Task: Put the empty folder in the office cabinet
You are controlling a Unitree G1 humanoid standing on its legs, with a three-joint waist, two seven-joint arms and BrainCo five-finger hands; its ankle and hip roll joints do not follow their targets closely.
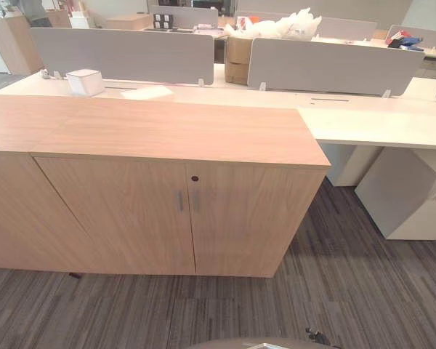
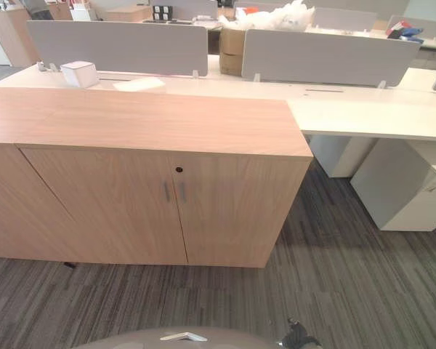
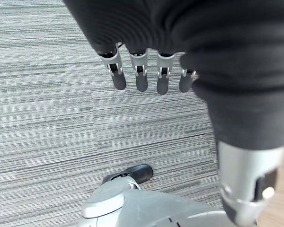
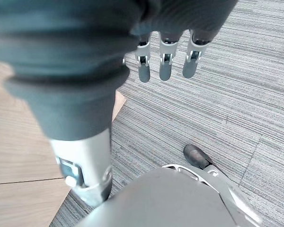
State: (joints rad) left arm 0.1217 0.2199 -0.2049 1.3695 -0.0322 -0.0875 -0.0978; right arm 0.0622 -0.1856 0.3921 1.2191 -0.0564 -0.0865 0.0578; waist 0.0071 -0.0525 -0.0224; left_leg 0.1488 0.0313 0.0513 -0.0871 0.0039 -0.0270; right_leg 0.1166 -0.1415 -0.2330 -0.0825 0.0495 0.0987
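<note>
Carpet (image 1: 334, 291) before shut cabinet (image 1: 182, 218)

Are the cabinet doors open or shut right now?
Shut. Both cabinet doors sit flush with the front, and their handles meet at the centre seam.

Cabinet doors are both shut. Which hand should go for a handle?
Left, marginally. The door handles sit left of centre in both eye views, on the side of the left hand. It and the right hand both hang open and empty over the carpet.
</note>
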